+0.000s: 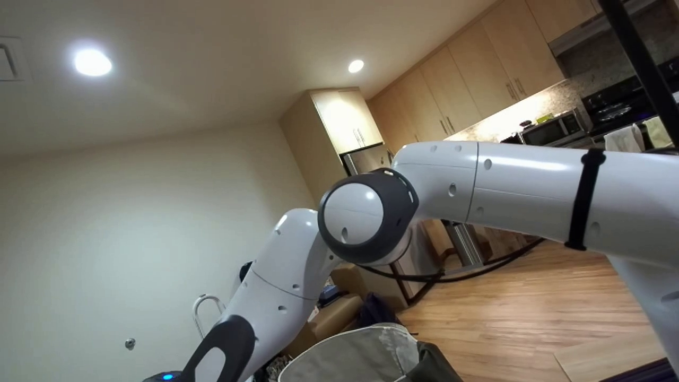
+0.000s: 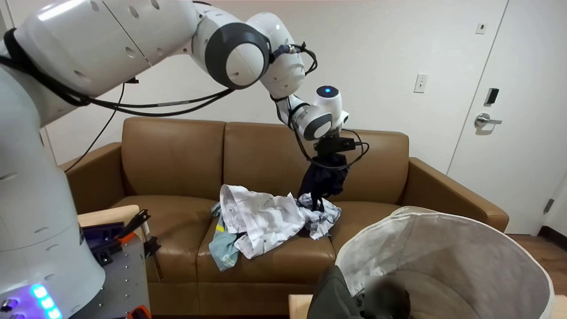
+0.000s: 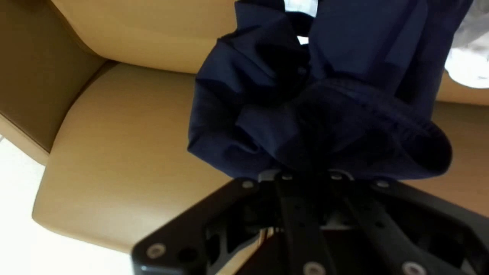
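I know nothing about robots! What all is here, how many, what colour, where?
Navy garment: 1, dark blue, hanging from the gripper
White garment: 1, white, on the sofa
Patterned garment: 1, whitish and grey, beside the white garment
Pale garment: 1, blue-green, partly under the white garment
Fabric hamper: 1, off-white inside, in front of the sofa
Sofa: 1, brown, beneath the garments
Door: 1, white, past one sofa end
Light switch: 1, white, near the door
Ceiling lights: 2, white, overhead
Kitchen cabinets: several, pale wood, high up
Microwave: 1, silver and black, below the kitchen cabinets
Robot arm: 1, white with dark grey joints, over the sofa
Gripper: 1, black, shut on the navy garment
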Controlling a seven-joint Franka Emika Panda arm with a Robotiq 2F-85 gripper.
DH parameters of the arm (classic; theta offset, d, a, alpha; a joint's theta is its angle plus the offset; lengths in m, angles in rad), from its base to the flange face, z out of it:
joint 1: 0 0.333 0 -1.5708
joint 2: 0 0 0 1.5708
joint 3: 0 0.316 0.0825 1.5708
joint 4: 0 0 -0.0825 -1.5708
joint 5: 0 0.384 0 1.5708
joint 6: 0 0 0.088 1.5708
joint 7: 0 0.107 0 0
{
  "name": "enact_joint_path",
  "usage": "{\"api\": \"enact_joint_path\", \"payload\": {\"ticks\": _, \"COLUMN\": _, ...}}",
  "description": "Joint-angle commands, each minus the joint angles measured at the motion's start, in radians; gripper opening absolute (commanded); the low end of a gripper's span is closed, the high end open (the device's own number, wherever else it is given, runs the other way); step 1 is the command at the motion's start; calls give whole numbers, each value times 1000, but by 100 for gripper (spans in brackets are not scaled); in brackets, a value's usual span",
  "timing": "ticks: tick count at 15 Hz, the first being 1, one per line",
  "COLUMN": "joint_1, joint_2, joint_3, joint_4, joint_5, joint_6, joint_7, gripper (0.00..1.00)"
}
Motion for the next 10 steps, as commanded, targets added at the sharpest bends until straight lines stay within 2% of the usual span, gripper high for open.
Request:
{"api": "enact_joint_path", "payload": {"ticks": 1, "joint_1": 51, "joint_2": 30, "joint_3": -43, "joint_4": 27, "joint_5": -55, "joint_6": -38, "joint_7": -13, "gripper": 7}}
{"api": "enact_joint_path", "payload": {"ticks": 3, "joint_1": 50, "joint_2": 60, "joint_3": -23, "joint_4": 44, "joint_5": -27, "joint_6": -126, "joint_7": 1, "gripper": 8}}
{"api": "enact_joint_path", "payload": {"ticks": 4, "joint_1": 66, "joint_2": 55, "joint_3": -49, "joint_4": 39, "joint_5": -25, "joint_6": -143, "joint_7": 26, "gripper": 8}}
{"api": "enact_joint_path", "payload": {"ticks": 5, "joint_1": 58, "joint_2": 44, "joint_3": -37, "joint_4": 11, "joint_5": -27, "joint_6": -102, "joint_7": 8, "gripper": 11}}
{"api": "enact_joint_path", "payload": {"ticks": 7, "joint_1": 63, "joint_2": 55, "joint_3": -45, "joint_4": 15, "joint_5": -27, "joint_6": -116, "joint_7": 13, "gripper": 8}}
{"api": "enact_joint_path", "payload": {"ticks": 9, "joint_1": 66, "joint_2": 62, "joint_3": -56, "joint_4": 21, "joint_5": -6, "joint_6": -193, "joint_7": 56, "gripper": 7}}
{"api": "enact_joint_path", "payload": {"ticks": 10, "joint_1": 80, "joint_2": 69, "joint_3": -86, "joint_4": 30, "joint_5": -6, "joint_6": -244, "joint_7": 91, "gripper": 7}}
